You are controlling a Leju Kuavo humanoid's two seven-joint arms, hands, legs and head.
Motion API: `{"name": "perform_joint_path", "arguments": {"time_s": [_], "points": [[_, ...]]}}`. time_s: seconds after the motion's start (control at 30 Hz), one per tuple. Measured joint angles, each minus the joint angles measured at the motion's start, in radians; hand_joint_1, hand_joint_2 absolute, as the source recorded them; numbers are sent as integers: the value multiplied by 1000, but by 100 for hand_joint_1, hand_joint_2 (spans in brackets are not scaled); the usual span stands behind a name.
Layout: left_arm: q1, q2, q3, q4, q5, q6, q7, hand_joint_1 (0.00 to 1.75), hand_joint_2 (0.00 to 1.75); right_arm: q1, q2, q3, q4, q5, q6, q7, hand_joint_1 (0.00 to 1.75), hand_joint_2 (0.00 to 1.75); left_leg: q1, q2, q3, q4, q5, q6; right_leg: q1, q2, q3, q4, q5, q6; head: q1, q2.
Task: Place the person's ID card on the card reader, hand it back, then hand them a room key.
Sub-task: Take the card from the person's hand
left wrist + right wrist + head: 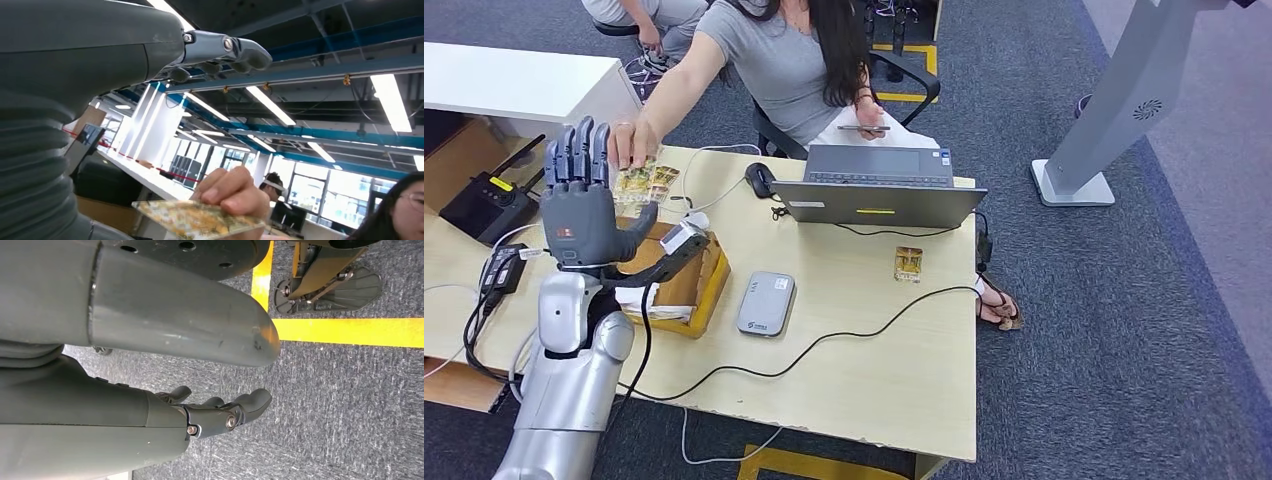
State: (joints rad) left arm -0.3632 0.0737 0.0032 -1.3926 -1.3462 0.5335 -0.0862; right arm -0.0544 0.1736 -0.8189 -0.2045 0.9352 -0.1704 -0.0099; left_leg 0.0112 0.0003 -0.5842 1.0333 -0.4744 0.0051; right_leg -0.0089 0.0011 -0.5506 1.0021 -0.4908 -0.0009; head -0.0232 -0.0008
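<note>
Yellow-patterned ID card in person's fingers

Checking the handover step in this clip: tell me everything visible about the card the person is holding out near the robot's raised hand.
The thin, flat gold-and-brown patterned card looks like glossy plastic with a pale edge. The person's hand pinches it, fingers on top, holding it nearly level and slightly tilted. In the head view it sits under the person's fingertips at the far left of the light wooden desk, just beyond the robot's raised grey left hand, whose fingers are spread and not touching it. Its printing is too blurred to read.
</note>
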Motion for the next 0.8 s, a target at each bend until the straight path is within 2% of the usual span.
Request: {"name": "perform_joint_path", "arguments": {"time_s": [0.07,0.8], "points": [[0,0,-10,1,1,-2,5,175,175,0,0,0,0,3,0,-1,0,0,0,0,0,0,0,0,0,0,0,0,0,0,0,0],[12,0,-55,19,43,-18,10,175,175,0,-1,0,0,12,1,6,0,0,0,0,0,0,0,0,0,0,0,0,0,0,0,0]]}}
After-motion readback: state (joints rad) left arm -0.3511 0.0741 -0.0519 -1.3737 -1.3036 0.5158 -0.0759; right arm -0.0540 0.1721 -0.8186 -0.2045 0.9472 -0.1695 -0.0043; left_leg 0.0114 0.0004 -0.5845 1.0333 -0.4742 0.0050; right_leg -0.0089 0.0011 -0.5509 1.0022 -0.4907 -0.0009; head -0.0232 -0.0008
